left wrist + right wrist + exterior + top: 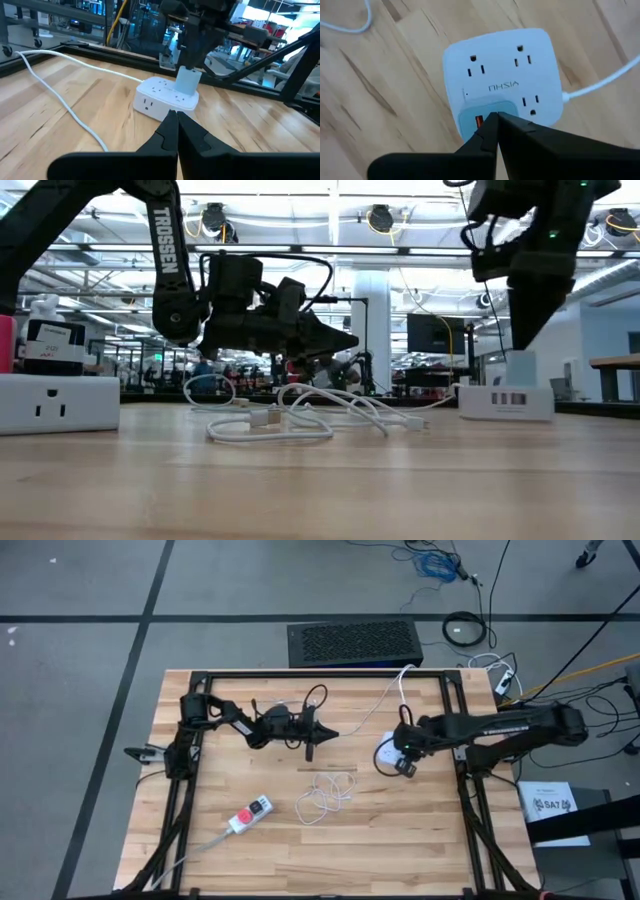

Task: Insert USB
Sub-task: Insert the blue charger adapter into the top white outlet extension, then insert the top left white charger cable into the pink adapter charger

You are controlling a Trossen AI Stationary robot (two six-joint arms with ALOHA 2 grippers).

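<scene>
The white USB cable (325, 790) lies coiled mid-worktop, between both arms; it looks light and floppy, so better grip the stiff plug (265, 418). Left gripper (327, 733) and right gripper (496, 116), the latter over the power strip (502, 75), have jaws shut, holding nothing.

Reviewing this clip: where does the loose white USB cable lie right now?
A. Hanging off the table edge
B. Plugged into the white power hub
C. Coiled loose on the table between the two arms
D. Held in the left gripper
C. The high view shows the white cable coiled on the table, clear of the shut left gripper and the shut right gripper above the power hub.
</scene>
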